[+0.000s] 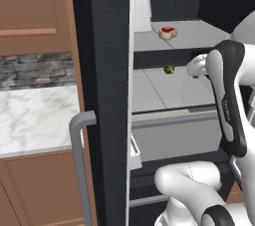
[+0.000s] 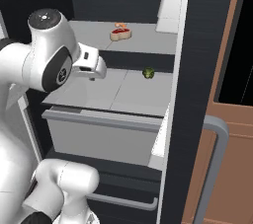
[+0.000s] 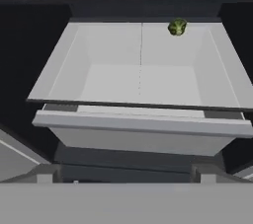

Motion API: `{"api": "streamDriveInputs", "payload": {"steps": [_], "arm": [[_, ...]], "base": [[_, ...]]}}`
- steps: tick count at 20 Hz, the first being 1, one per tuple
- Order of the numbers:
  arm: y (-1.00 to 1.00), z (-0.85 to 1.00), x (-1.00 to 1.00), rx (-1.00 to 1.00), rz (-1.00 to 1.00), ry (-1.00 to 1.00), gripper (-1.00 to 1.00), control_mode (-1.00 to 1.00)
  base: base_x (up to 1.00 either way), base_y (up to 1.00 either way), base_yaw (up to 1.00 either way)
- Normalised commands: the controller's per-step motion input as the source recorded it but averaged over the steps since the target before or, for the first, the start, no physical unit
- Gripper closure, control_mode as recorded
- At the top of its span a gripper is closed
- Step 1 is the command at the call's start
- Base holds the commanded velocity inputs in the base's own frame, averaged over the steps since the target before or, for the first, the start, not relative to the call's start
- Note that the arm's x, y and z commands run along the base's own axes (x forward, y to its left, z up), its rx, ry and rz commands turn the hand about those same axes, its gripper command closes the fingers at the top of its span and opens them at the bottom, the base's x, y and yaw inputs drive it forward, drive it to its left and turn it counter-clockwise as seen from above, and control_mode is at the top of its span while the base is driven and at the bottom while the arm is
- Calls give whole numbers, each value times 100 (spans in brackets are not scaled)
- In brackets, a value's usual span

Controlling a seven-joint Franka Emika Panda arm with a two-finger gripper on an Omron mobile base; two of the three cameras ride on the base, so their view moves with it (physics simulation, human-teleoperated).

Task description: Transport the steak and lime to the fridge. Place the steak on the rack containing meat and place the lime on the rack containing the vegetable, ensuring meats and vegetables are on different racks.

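The fridge (image 1: 107,70) stands open, its dark door edge and grey bar handle (image 1: 79,160) dominating the left base view. Across its width run two pale shelves: the rack containing meat (image 2: 148,35) above, the rack containing the vegetable (image 2: 123,94) below, with a grey drawer (image 3: 143,129) under them. A red, fat-rimmed piece of meat (image 1: 168,32) lies on the upper rack; it may be the steak already placed or the meat stored there, and this cannot be settled from these frames. The vegetable (image 1: 169,69), dark green and knobbly, sits on the lower rack towards its back.

The gripper (image 2: 94,70) is held in front of the lower rack's front edge, well apart from the vegetable. Whether its fingers are spread or pressed together cannot be told, and nothing is seen between them. No smooth yellow-green lime can be made out on either rack.

The step in hand is judged to be a passage between deliveries at the fridge. The next move would call for the arm to be drawn clear of the shelves and the lime fetched, then set on the lower rack beside the vegetable.

The base views show the meat and both racks stacked; the hand view gives the drawer front and lower rack, with the vegetable at its far edge.
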Motion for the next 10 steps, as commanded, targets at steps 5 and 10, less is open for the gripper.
{"api": "streamDriveInputs", "payload": {"steps": [5,10], "arm": [[1,0,-69,0,0,3,-100,-100],[5,5,-83,0,-1,0,-100,-100]], "base": [[0,0,0],[0,0,0]]}}
